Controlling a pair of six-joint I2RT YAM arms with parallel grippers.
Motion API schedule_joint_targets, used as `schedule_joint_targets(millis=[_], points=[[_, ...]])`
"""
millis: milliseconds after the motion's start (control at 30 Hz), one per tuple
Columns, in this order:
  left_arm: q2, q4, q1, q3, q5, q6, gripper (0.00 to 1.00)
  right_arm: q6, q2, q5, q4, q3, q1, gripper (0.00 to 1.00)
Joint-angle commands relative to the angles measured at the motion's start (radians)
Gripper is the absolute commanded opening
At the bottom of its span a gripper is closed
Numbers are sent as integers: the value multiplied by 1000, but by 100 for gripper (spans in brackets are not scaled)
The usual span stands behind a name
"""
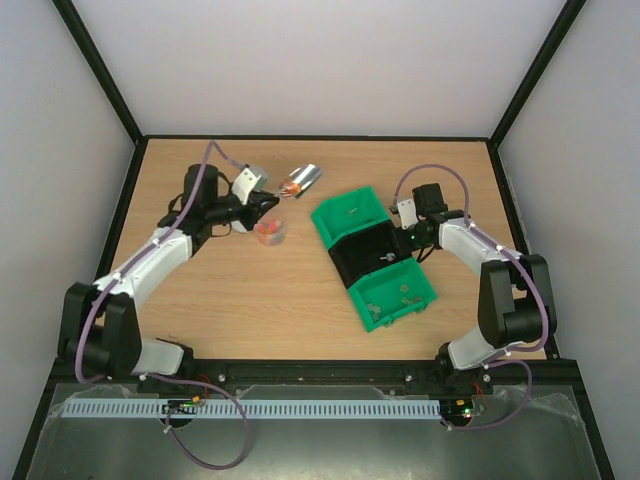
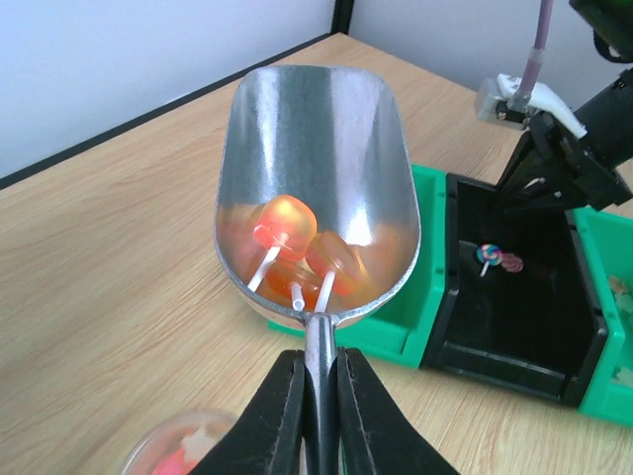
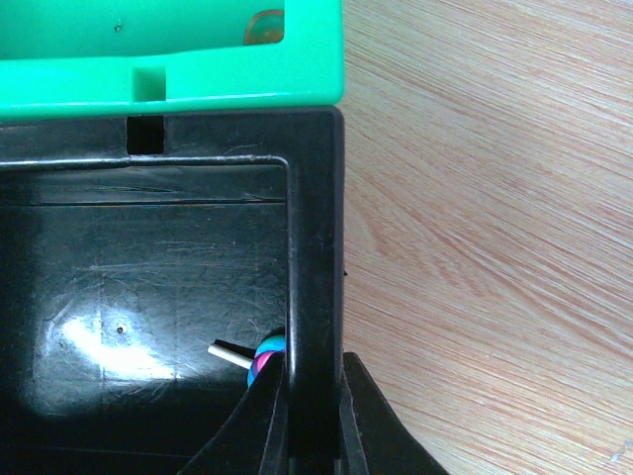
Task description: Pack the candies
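Note:
My left gripper (image 2: 318, 364) is shut on the handle of a metal scoop (image 2: 316, 148). The scoop holds a few orange lollipop candies (image 2: 295, 245) above the table, just left of the bins. In the top view the left gripper (image 1: 268, 204) holds the scoop (image 1: 302, 181) behind a small clear bowl (image 1: 269, 230) of pink and red candies. My right gripper (image 3: 315, 368) is shut on the side wall of the black bin (image 3: 315, 247). A blue-pink lollipop (image 3: 263, 354) lies inside that bin against the wall. It also shows in the left wrist view (image 2: 489, 254).
Three bins stand in a diagonal row: a green bin (image 1: 345, 215), the black bin (image 1: 368, 255), and a nearer green bin (image 1: 398, 295) with several small candies inside. The clear bowl shows blurred in the left wrist view (image 2: 183, 445). The right arm (image 2: 559, 168) reaches over the black bin.

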Motion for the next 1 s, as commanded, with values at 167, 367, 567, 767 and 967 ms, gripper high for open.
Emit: schedule_joint_targets(millis=[167,367,567,767,967], points=[[-178,-315,172,-31,58,210,2,-13,36,-12,-53,45,-6,1],[-223,-544,263,-15,28,391,2,-18,52,-27,-51,55,-7,1],[-213,-712,272,8,-61,516,2,-14,62,-35,-40,65,-7,1],[-117,-764,269,75,-156,512,2,-8,68,-44,-30,68,-6,1],[-20,-824,260,166,-223,533,2,-3,73,-47,-22,66,-7,1]])
